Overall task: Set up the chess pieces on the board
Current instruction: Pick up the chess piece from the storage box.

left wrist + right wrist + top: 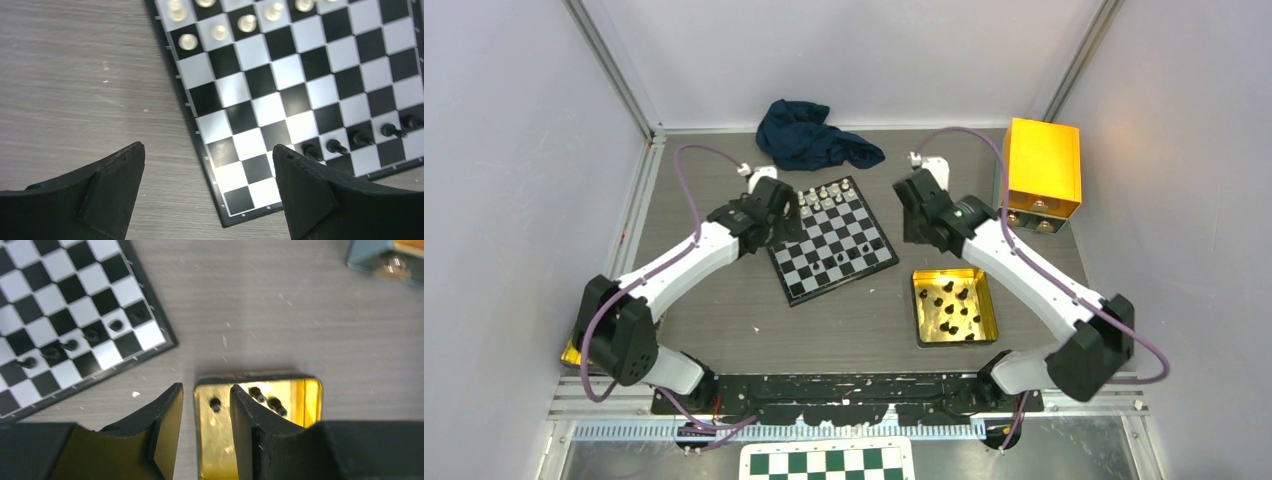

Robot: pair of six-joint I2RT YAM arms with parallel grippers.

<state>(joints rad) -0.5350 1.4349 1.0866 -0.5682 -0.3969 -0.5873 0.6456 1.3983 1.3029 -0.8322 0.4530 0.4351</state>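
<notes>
Grey wood-grain table [734, 320] under the board [829, 238], pale walls [504, 150] around.

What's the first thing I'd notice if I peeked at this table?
The black-and-silver chessboard sits in the middle, with tiny silver pieces lined along its far edge. Right of it, a shiny gold tray holds little black pieces, and a crumpled dark blue cloth lies at the back.

one board [809, 270], two gold trays [916, 310], one gold box [1044, 165], one blue cloth [814, 135], six black pieces [70, 345] on board.
</notes>
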